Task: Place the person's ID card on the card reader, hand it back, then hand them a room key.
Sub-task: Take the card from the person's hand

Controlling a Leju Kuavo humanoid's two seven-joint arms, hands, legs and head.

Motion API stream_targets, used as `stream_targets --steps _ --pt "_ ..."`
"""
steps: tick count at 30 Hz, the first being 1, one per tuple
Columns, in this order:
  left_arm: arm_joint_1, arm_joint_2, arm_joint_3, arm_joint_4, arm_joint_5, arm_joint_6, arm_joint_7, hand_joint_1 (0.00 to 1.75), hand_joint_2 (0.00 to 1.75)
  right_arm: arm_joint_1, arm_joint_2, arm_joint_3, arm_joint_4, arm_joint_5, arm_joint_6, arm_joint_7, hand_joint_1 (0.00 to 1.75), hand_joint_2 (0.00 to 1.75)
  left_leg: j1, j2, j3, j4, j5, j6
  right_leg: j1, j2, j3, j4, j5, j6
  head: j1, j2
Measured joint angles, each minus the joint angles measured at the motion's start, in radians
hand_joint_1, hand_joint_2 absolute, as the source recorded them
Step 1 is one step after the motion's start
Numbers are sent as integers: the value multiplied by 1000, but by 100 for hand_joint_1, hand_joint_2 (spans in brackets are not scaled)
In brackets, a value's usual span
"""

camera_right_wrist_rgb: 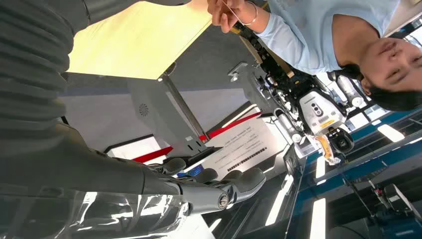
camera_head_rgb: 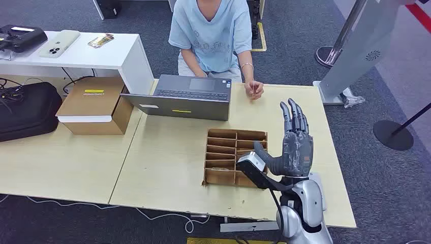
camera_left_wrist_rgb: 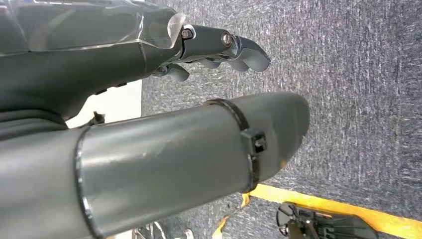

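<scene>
Our right hand point(camera_head_rgb: 295, 147) is raised empty, fingers apart, toward the person's hand point(camera_head_rgb: 253, 90) holding a thin card; we judge the handover not yet begun.

A mock reception desk inside a robotics lab or exhibition hall: grey carpet floor point(camera_head_rgb: 386, 168), a pale wooden surface point(camera_head_rgb: 162, 152) with an open grey laptop point(camera_head_rgb: 190, 95), black stanchion posts point(camera_head_rgb: 394, 132), another white-and-black robot point(camera_right_wrist_rgb: 318, 112) and printed display boards point(camera_right_wrist_rgb: 244, 149).
</scene>
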State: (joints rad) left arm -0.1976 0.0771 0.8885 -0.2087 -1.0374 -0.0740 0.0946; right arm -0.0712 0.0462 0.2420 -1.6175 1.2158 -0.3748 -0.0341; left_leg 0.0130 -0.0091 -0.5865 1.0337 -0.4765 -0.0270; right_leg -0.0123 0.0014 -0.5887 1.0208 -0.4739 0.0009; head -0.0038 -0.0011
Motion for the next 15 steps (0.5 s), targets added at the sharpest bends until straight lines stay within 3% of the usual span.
stream_targets --steps 15 --pt "-3 -1 -1 0 6 19 13 0 0 -6 0 1 -46 25 -18 -10 0 175 0 0 0 0 0 0 0 0 0 0 0 0 0 0"
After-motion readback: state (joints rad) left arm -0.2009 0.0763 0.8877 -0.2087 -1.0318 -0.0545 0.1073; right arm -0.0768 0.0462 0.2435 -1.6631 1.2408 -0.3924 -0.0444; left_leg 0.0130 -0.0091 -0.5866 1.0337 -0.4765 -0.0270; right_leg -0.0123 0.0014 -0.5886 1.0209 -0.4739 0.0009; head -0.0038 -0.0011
